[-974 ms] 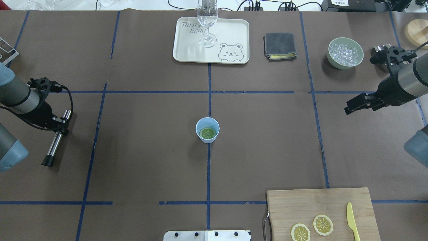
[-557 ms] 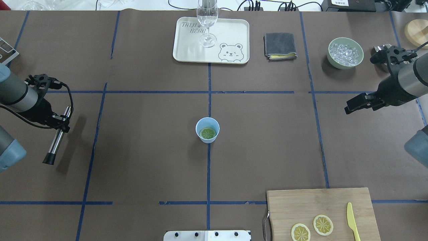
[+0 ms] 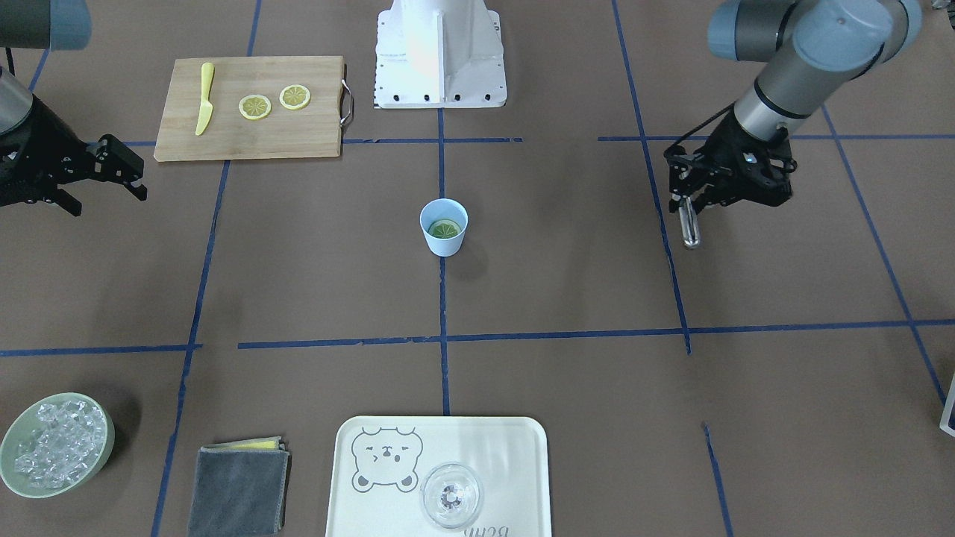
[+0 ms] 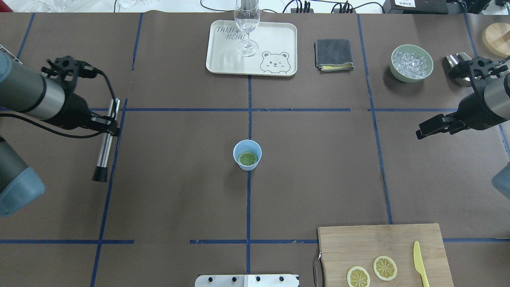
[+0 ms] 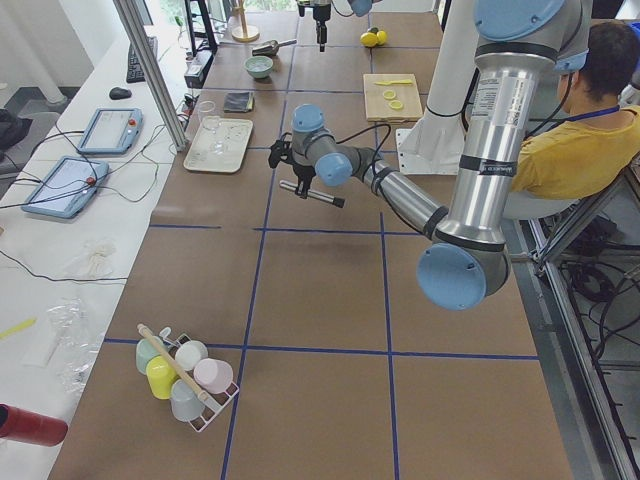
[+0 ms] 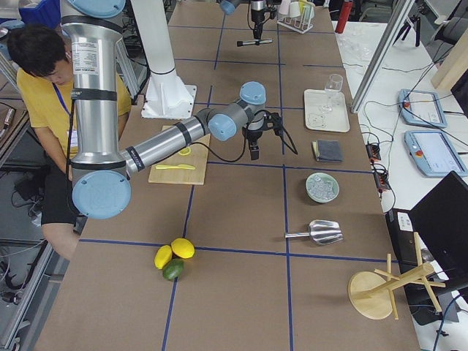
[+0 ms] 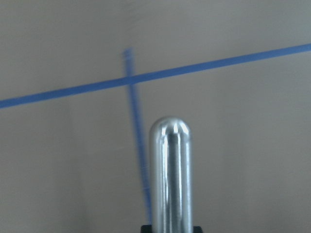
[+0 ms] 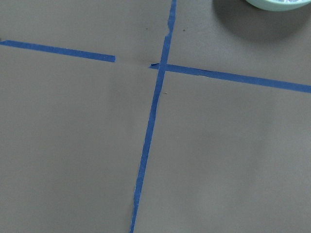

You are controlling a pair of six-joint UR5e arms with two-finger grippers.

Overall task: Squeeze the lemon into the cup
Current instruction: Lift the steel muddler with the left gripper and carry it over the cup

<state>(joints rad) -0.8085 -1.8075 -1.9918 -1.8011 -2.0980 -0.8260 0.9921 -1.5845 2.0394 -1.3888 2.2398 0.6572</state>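
The light-blue cup (image 4: 255, 164) stands at the table's middle and also shows in the front-facing view (image 3: 445, 246). A lemon slice (image 4: 247, 159) lies flat inside it. Two more lemon slices (image 4: 357, 276) (image 4: 385, 267) lie on the wooden cutting board (image 4: 358, 243). My left gripper (image 4: 109, 126) is far left of the cup, shut on a metal rod with a black tip (image 4: 104, 147); the rod also shows in the left wrist view (image 7: 170, 174). My right gripper (image 4: 422, 131) hangs far right of the cup, open and empty.
A yellow knife (image 4: 419, 263) lies on the board. At the far edge are a cream tray (image 4: 279, 40) with a clear glass (image 4: 247, 24), a grey cloth (image 4: 334, 54), a green bowl of ice (image 4: 411, 63) and a metal scoop (image 4: 456, 63).
My left arm has swung toward the far side and to the right, carrying the rod. My right arm has drifted slightly right. The cup and slices have not moved.
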